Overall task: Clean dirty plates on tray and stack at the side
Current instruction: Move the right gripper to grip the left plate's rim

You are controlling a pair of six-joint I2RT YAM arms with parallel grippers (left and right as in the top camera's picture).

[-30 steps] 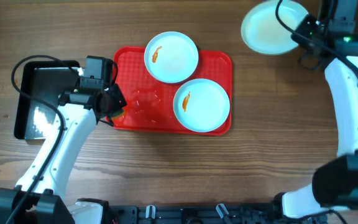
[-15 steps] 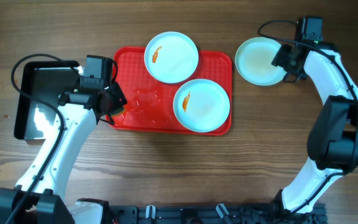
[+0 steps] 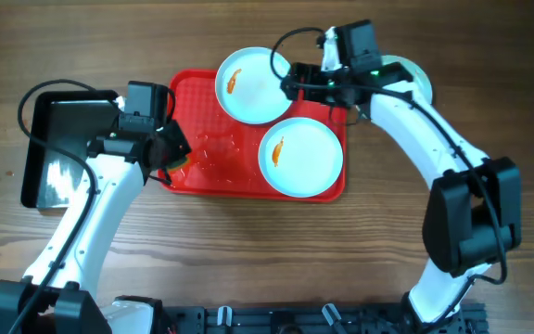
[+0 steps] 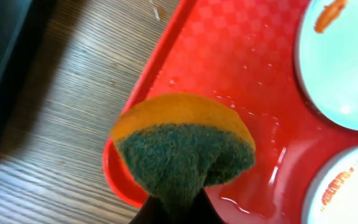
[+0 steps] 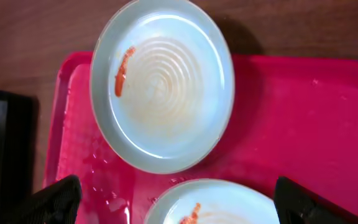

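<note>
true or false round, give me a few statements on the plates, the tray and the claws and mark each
1. The far plate and the near plate on the tray each carry an orange smear. True.
2. The left claw is empty. False: it is shut on a sponge.
3. The right claw hangs open over the tray. True.
4. The black pan sits right of the tray. False: the black pan is on the tray's left.
5. Three plates lie on the tray. False: two do. A third plate sits off the tray to its right, partly hidden.
</note>
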